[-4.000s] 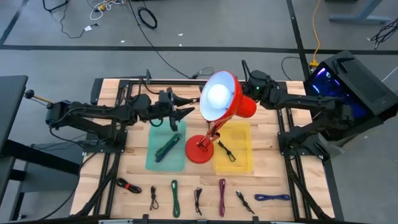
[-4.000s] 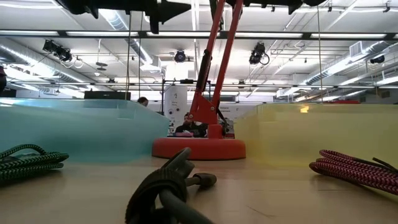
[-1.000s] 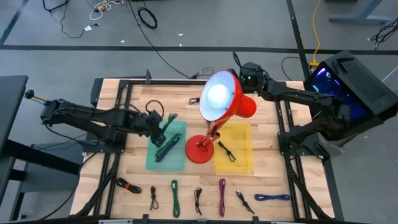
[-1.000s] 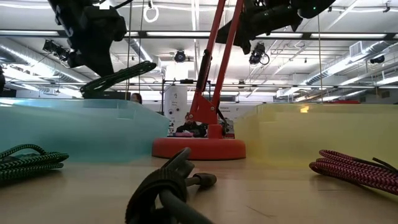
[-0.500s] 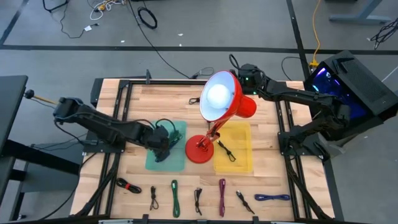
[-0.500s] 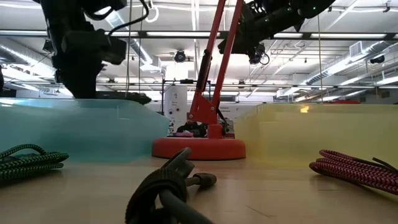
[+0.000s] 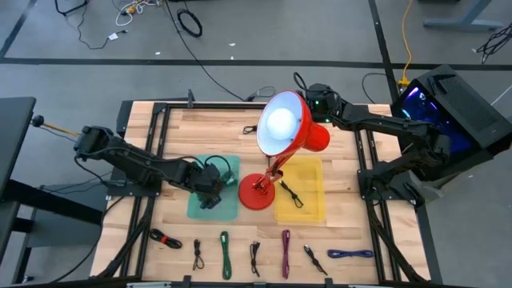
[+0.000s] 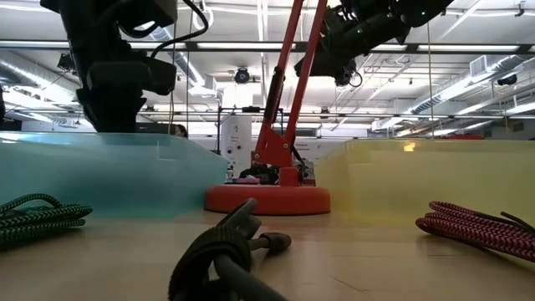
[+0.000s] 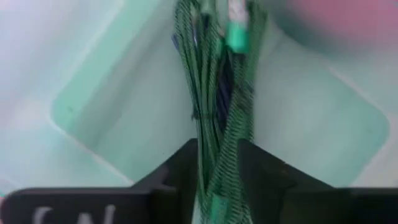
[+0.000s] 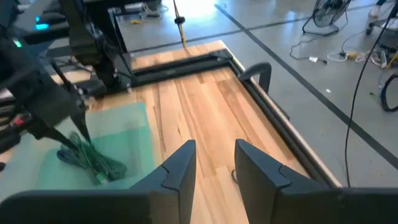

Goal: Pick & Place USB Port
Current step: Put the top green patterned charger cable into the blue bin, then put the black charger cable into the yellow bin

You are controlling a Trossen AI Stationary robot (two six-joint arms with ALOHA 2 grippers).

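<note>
Now the left gripper (image 7: 210, 190) is down inside the green tray (image 7: 230, 210), low over its floor, where a second ago it hung above the tray's far edge carrying the green cable bundle (image 9: 219, 118). That bundle now lies on the tray floor in the left wrist view, running out from between the two dark fingers (image 9: 266, 177). The fingers have just started to spread: they were clamped on the cable half a second back, and now there is slack on either side, though the cable is not clear of them. Judgement: this is the release, so the place step for this cable is nearly done; what remains is to open fully and lift straight up without dragging the bundle out.

Right gripper (image 7: 310, 93) waits raised over the far edge of the desk behind the red lamp (image 7: 284, 132), fingers (image 10: 177, 168) parted, nothing between them. It has shifted a little over the last second.

Yellow tray (image 7: 314, 210) beside the lamp base holds one dark cable (image 7: 291, 193). Along the near edge of the desk a row of unsorted cables is left: red-black (image 7: 166, 238), black (image 7: 198, 254), green (image 7: 226, 253), black (image 7: 255, 257), maroon (image 7: 286, 252), a small dark one (image 7: 314, 258), blue (image 7: 350, 254). So the sorting looks far from finished.
</note>
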